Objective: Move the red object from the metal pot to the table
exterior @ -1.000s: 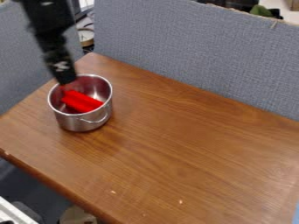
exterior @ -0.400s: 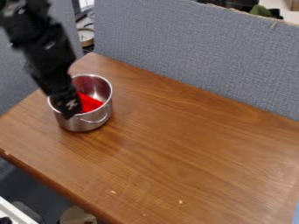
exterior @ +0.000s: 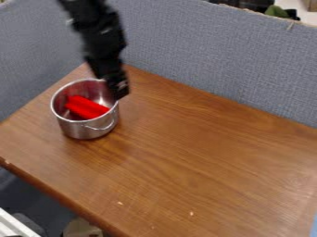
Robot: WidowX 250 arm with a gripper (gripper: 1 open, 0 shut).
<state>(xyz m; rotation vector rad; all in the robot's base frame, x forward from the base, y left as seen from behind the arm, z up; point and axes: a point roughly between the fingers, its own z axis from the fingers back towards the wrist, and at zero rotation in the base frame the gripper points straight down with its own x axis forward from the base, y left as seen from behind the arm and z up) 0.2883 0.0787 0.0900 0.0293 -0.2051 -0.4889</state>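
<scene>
The table (exterior: 186, 157), a broad brown wooden top with visible grain and a rounded near edge, fills most of the view. Grey fabric partition panels (exterior: 210, 56) stand behind it, on the side beyond the metal pot. The black robot arm (exterior: 95, 37) comes down from the top of the view and ends just behind and to the right of the pot; in the earlier frames it stood at the pot's left side and, shortly before now, reached over the pot's opening. The metal pot (exterior: 87, 111), small, round and shiny, stands on the table near its left corner, in the same place as before. The gripper (exterior: 119, 86) hangs at the pot's upper right rim, pointing steeply down; whether it touches the rim cannot be told. Its jaws stand apart and grasp nothing. The red object (exterior: 84, 107), a small bright elongated block, lies inside the pot, leaning across its floor, as in the earlier frames; it is fully exposed now that the arm no longer covers it.
</scene>
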